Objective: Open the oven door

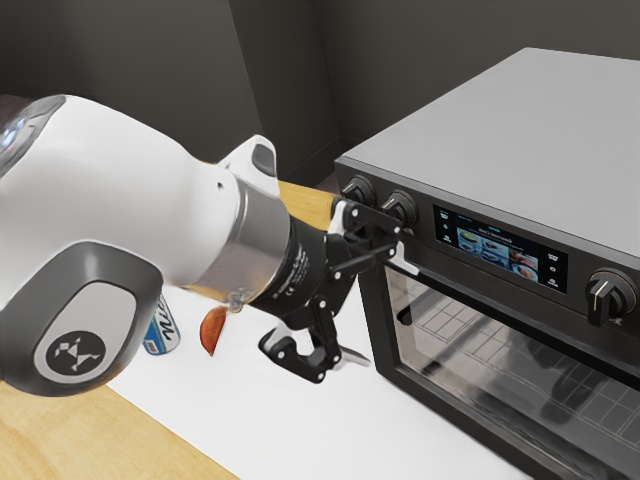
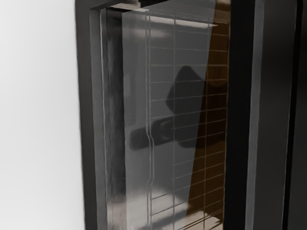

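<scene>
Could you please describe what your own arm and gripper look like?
My arm has a smooth, rounded white shell, with a dark grey rim around a white joint cover that carries a round dark emblem. A metallic silver collar leads to my gripper, which is black, with angular jointed linkages and small light lettering on its body.

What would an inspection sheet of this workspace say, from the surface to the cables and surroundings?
Surface: wooden table with a white area.
Job's things: oven; its glass door looks shut, a rack visible through it.
Clutter: partly hidden blue-and-white can; orange-red piece, unidentified.
Gripper: gripper open, nothing held, near the oven's front; contact unclear.
Cables: nothing seen.
Surroundings: dark walls.
</scene>
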You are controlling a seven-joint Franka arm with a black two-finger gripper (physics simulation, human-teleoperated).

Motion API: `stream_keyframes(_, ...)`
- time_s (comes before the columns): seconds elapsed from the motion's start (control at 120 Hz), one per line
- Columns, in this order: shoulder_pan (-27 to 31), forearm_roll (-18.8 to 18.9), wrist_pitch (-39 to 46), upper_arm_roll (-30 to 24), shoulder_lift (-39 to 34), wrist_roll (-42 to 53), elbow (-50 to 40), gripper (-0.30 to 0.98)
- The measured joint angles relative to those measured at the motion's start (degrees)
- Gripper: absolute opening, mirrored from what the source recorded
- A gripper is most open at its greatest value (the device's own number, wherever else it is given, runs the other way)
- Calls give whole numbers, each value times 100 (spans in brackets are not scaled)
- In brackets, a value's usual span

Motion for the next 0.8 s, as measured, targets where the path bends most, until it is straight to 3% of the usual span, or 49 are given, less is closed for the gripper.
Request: stream_keyframes(0.8,133,301,175,-7,889,-591,516,68)
